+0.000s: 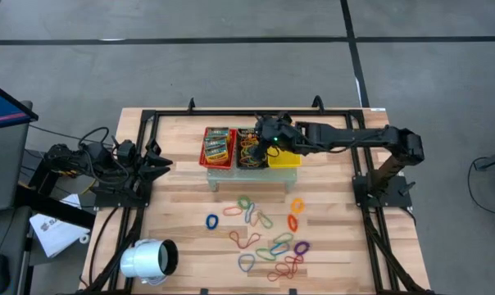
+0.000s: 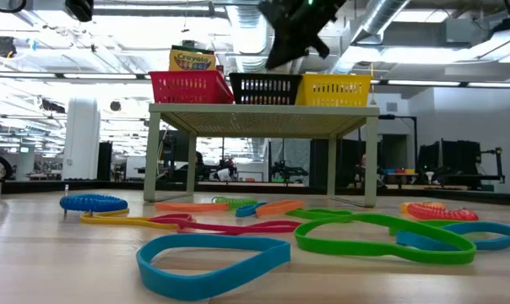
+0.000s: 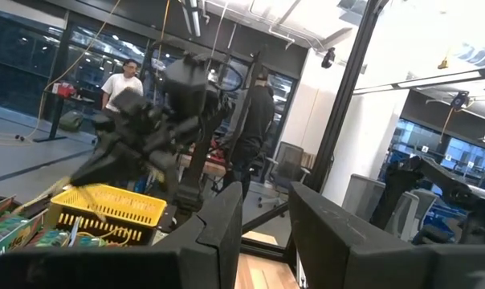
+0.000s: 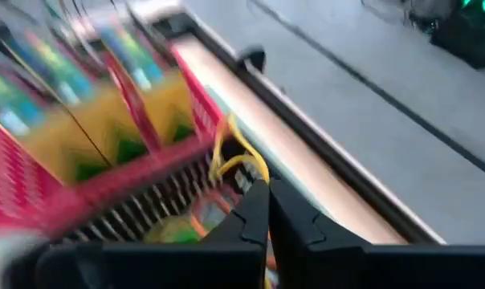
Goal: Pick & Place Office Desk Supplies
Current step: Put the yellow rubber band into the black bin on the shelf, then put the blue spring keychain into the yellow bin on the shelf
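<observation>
The right claw (image 1: pixel 268 133) hangs over the black basket (image 1: pixel 249 149), the middle of three mesh baskets on a small raised stand (image 1: pixel 223 174) near the far edge of the table (image 1: pixel 182 205). The red basket (image 1: pixel 217 147) sits on one side of it and the yellow basket (image 1: pixel 284 157) on the other, the three touching in a row. The claw's fingers are clenched together, pinching a yellow rubber band (image 4: pixel 236 160) that dangles above the black basket's rim; the wrist view is blurred, so how firmly it is caught is hard to say.

The red basket holds green-yellow printed packets (image 1: pixel 218 144), and a tangle of bands lies in the black one.

In front of the stand the table is open wood scattered with flat rubber-band loops (image 1: pixel 268 242) in blue, green, orange, red, purple and yellow, some overlapping, all clear of the table's edges. A white cylinder (image 1: pixel 147 259) lies near the front left corner.

The left claw (image 1: pixel 153 162) waits at the left side, well apart from the loops, its fingers (image 3: pixel 222 229) slightly apart and holding nothing.
</observation>
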Motion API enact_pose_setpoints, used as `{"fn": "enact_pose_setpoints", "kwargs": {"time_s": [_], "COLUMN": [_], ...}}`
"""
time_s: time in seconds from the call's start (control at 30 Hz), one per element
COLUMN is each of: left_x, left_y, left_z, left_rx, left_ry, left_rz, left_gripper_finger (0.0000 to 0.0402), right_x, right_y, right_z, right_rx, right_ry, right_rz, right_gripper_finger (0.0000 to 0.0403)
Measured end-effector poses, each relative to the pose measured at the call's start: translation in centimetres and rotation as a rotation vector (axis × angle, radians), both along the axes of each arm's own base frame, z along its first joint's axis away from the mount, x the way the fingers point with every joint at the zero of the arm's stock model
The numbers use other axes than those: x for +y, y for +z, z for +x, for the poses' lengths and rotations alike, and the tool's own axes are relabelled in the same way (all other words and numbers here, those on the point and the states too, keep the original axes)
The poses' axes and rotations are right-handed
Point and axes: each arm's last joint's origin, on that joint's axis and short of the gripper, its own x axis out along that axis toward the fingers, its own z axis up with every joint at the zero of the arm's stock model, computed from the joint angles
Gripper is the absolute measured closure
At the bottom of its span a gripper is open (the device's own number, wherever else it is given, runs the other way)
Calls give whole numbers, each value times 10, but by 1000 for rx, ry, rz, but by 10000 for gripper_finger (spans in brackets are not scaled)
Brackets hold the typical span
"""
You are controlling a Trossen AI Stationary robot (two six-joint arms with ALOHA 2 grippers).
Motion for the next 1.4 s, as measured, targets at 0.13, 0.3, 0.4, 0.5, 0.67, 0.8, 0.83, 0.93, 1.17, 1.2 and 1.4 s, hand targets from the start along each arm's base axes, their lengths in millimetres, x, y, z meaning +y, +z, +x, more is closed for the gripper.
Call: {"fn": "enact_pose_setpoints", "kwargs": {"time_s": [0.13, 0.3, 0.4, 0.5, 0.67, 0.8, 0.83, 0.93, 1.17, 1.2, 1.4], "left_x": [0, 0, 0, 0, 0, -5, -7, -14, -31, -33, -43], "left_y": [0, 0, 0, 1, 0, -9, -12, -27, -59, -63, -91], "left_z": [0, 1, 1, 1, 2, 17, 23, 47, 101, 108, 135], "left_rx": [0, -1, -3, -4, 8, 114, 153, 290, 588, 622, 881], "left_ry": [0, 0, 0, 0, 0, 17, 27, 40, 38, 37, 36], "left_rz": [0, -1, -2, -2, 1, 51, 63, 105, 88, 81, 146], "left_gripper_finger": [302, 302, 302, 302, 302, 302, 302, 302, 297, 293, 233], "right_x": [-7, -7, -3, 2, 12, 35, 43, 68, 123, 130, 163], "right_y": [-10, -10, -6, -5, -3, 13, 18, 36, 81, 84, 79], "right_z": [5, 3, 2, 0, -1, -13, -17, -34, -87, -95, -130], "right_rx": [4, -4, -12, 0, 10, -14, -21, -63, -218, -224, -156], "right_ry": [-47, -64, -50, -33, 15, 103, 121, 195, 388, 398, 334], "right_rz": [38, 56, 53, 48, 59, 78, 82, 88, 114, 111, 54], "right_gripper_finger": [377, 321, 283, 239, 168, 149, 149, 149, 149, 149, 149]}}
